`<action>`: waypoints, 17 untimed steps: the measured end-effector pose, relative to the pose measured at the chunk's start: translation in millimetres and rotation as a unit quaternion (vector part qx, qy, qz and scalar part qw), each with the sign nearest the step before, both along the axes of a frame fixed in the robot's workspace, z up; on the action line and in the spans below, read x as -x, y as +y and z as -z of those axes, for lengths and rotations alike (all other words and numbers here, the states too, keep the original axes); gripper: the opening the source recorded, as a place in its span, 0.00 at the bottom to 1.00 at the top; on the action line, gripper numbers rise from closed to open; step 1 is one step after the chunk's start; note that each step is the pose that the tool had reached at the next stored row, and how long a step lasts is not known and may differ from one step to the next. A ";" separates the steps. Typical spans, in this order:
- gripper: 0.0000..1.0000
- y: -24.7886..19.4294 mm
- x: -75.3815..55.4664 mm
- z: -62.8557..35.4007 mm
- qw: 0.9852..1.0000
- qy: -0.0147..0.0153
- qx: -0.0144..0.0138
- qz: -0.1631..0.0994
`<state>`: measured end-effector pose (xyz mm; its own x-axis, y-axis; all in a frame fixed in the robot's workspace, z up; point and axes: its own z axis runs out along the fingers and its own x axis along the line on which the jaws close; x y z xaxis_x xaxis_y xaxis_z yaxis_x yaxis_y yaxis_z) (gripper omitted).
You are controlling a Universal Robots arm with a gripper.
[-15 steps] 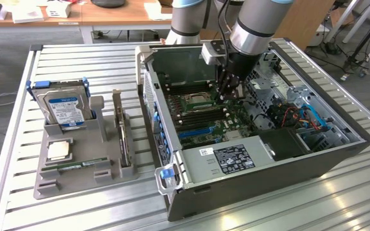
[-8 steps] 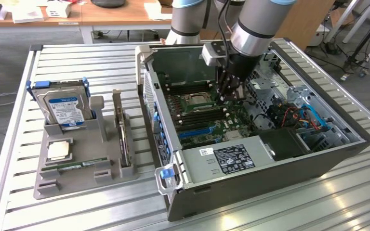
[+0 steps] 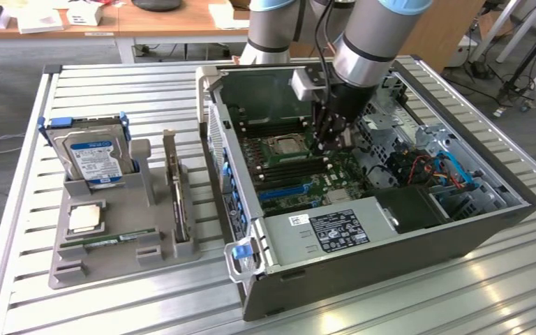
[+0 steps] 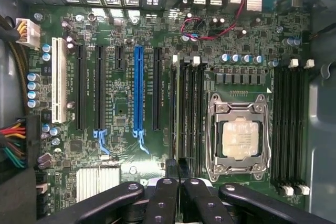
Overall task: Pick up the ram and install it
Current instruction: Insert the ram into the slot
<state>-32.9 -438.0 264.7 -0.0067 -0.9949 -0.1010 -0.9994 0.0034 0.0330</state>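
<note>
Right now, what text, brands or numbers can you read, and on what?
Nothing reads clearly.
Hard drive label: blue and white, print blurred.
Power supply label: white print too small.
White sticker beside it: too small.
Motherboard lettering by the slots: blurred.

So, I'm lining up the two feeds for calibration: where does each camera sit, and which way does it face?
Exterior view: off the arm, raised, looking down at the open computer case on the slatted table; the arm and gripper reach into it.
Wrist view: on the wrist, facing straight onto the motherboard; the gripper shows close up.
Both share the motherboard, its processor socket and blue slot.
</note>
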 end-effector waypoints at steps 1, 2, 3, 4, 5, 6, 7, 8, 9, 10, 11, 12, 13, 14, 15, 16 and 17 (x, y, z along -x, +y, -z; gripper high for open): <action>0.12 -0.1 0.0 0.9 1.000 0.000 0.000 0.000; 0.12 -0.1 0.0 1.8 1.000 0.000 0.000 0.000; 0.12 -0.2 0.0 2.6 1.000 0.000 0.000 0.000; 0.12 -0.2 0.0 3.3 1.000 0.000 0.000 0.000; 0.12 -0.2 0.0 3.5 1.000 0.000 0.000 0.000; 0.12 -0.2 0.0 3.5 1.000 0.000 0.000 0.000; 0.12 -0.2 0.0 3.5 1.000 0.000 0.000 0.000; 0.12 -0.2 0.0 3.5 1.000 0.000 0.000 0.000; 0.12 -0.2 0.0 3.9 1.000 0.000 0.000 0.000; 0.12 -0.4 0.0 4.3 1.000 0.000 0.000 0.000; 0.12 -0.5 0.0 5.1 1.000 0.000 0.000 0.000; 0.12 -0.6 0.0 5.8 1.000 0.000 0.000 0.000; 0.12 -0.7 0.0 6.5 1.000 0.000 0.000 0.000; 0.12 -0.7 0.0 6.9 1.000 0.000 0.000 0.000; 0.12 -0.7 0.0 7.3 1.000 0.000 0.000 0.000; 0.12 -0.7 0.0 7.9 1.000 0.000 0.000 0.000; 0.12 -0.7 0.0 8.2 1.000 0.000 0.000 0.000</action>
